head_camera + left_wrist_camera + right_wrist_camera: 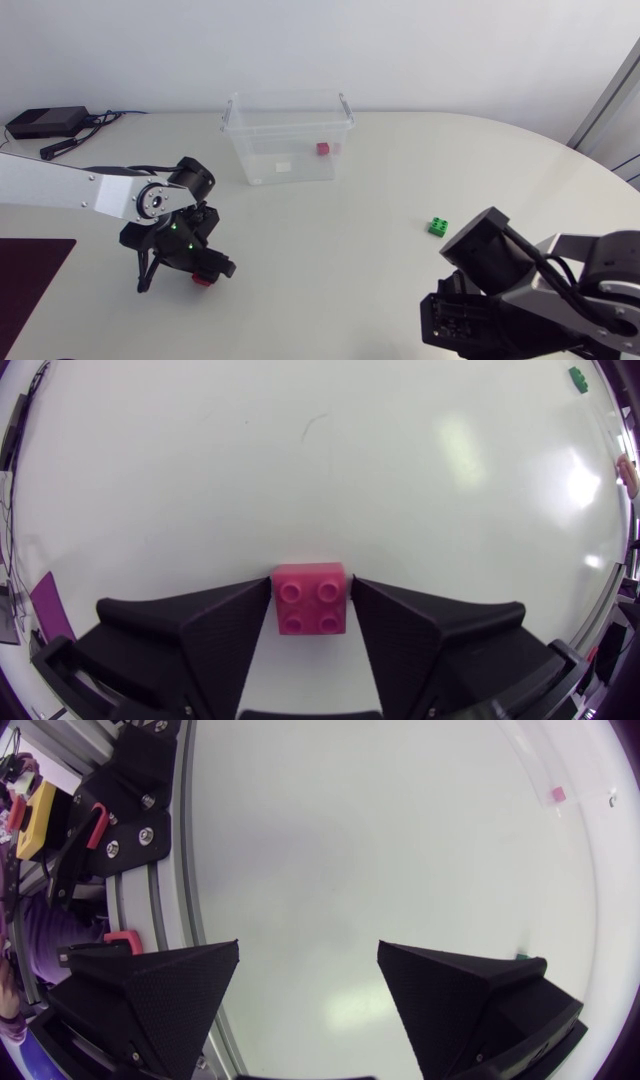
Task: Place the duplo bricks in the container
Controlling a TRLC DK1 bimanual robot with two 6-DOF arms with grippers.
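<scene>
A pink-red duplo brick point(311, 598) sits on the white table, studs up, between my left gripper's point(311, 585) two black fingers; both fingers touch its sides, so the gripper is shut on it. From above, that brick point(203, 280) shows just under the left gripper point(205, 270), left of centre. The clear plastic container point(243, 150) stands at the back middle with a red brick point(323, 148) inside. A green brick point(438, 226) lies on the table to the right. My right gripper point(458, 318) point(308, 960) hovers near the front right, open and empty.
A black device with cables point(45, 122) lies at the back left corner. A dark purple mat point(30, 270) lies at the table's left edge. A small white piece point(283, 166) is in the container. The green brick point(578, 377) lies far to the right of the left gripper.
</scene>
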